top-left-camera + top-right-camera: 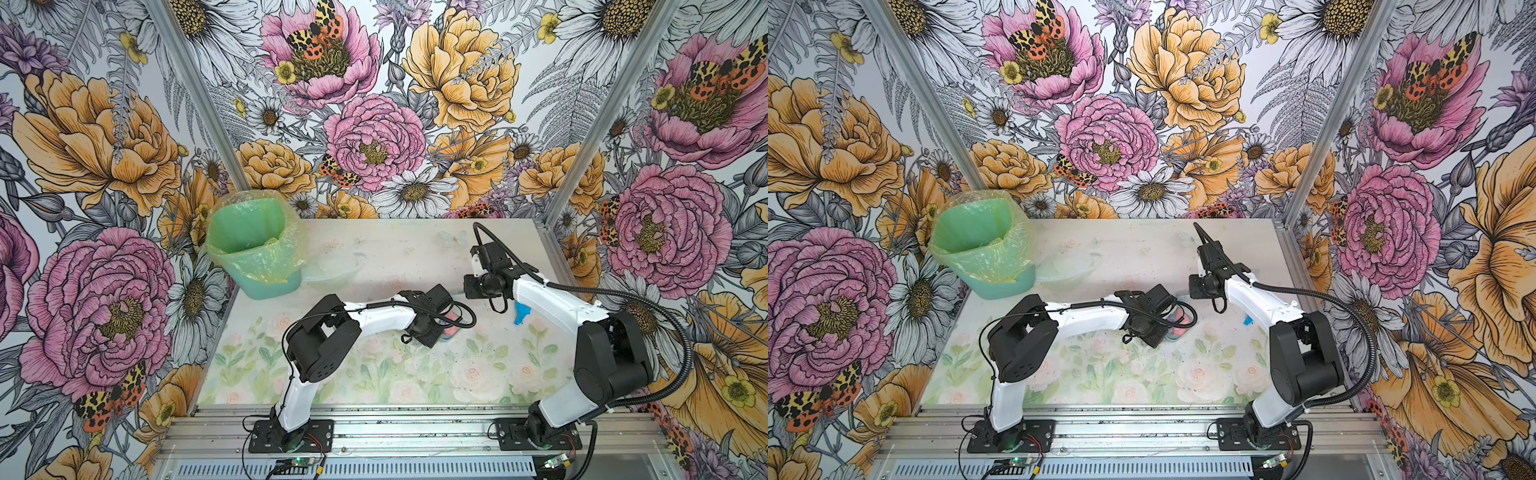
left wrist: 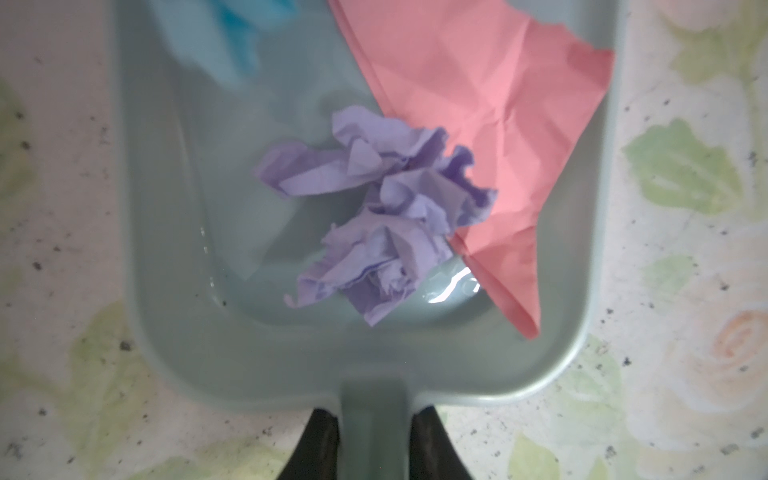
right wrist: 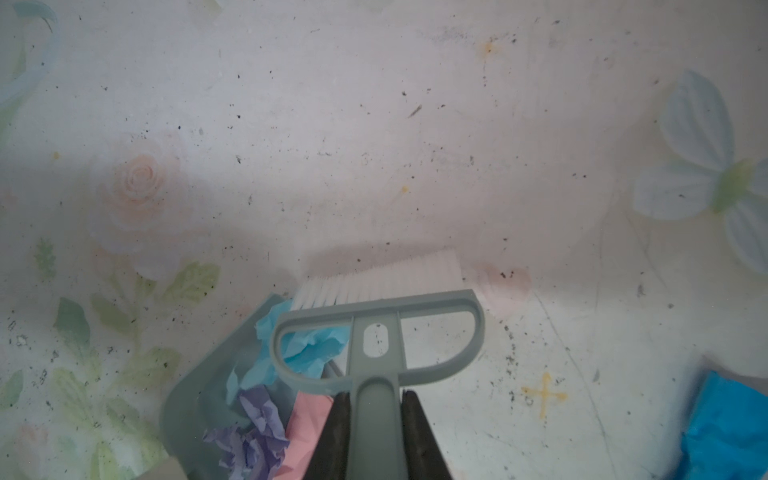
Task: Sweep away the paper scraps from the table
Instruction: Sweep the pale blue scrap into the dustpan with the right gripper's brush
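Clamps the left jaws on the handle of the dustpan (image 2: 166,208), near the middle of the table (image 1: 395,249), with a lilac wad (image 2: 386,216) in the pan's middle, a pink sheet (image 2: 478,104) touching that wad and leaning on one side wall, and a light blue scrap (image 3: 299,353) at the open lip. Clamps the right jaws on the handle of the brush (image 3: 376,309), white bristles down on the table just at the pan's lip, beside the light blue scrap. Shows one more blue scrap (image 1: 521,313) on the table under the right arm, apart from the pan, and a lined green bin (image 1: 270,289) at the far left corner.
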